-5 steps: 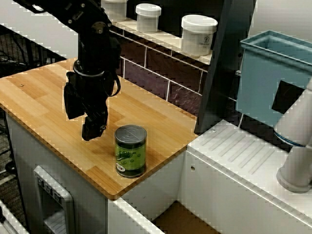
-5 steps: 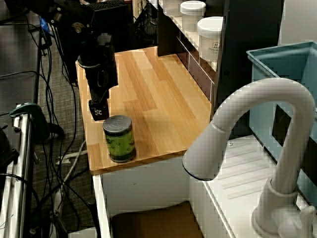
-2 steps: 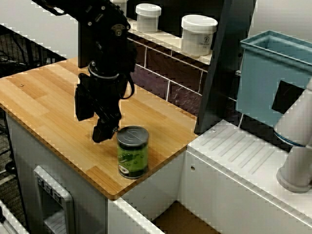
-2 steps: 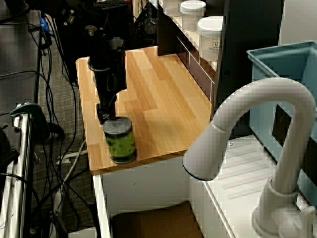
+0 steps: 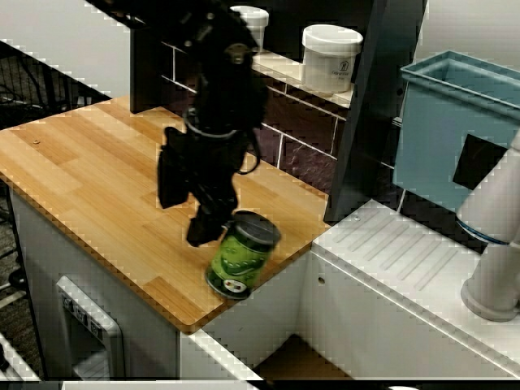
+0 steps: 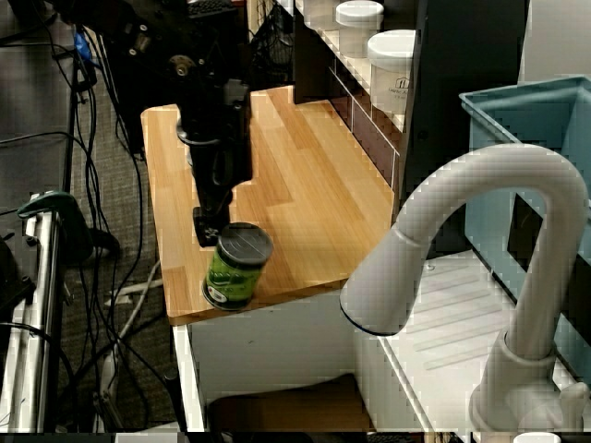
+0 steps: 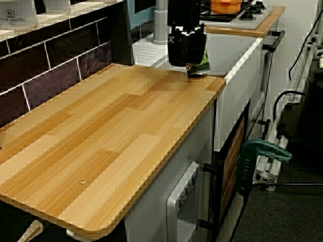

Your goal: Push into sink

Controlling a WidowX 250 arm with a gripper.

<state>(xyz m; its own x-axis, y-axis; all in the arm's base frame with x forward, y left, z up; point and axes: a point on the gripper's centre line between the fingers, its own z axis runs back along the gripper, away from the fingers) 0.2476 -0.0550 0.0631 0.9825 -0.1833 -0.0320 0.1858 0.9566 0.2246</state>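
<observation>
The green can (image 5: 242, 256) leans over at the front right corner of the wooden counter (image 5: 89, 179), its lid tipped away from the arm and toward the sink. My black gripper (image 5: 205, 231) is open with nothing between its fingers, and its tip presses against the can's upper left side. From the side, the tilted can (image 6: 233, 268) sits at the counter edge just below the gripper (image 6: 209, 227). From behind, the gripper (image 7: 186, 54) hides most of the can (image 7: 202, 64). The sink's brown floor (image 6: 286, 406) lies below the counter edge.
A white ribbed drainboard (image 5: 406, 260) lies right of the sink, with a light-blue bin (image 5: 455, 130) behind it and a white faucet (image 6: 480, 240) over the basin. White jars (image 5: 331, 57) stand on the tiled ledge. A dark post (image 5: 366, 106) rises beside the counter.
The gripper has moved right along the counter and met the can. The can, upright before, has slid toward the edge and now tilts toward the sink.
</observation>
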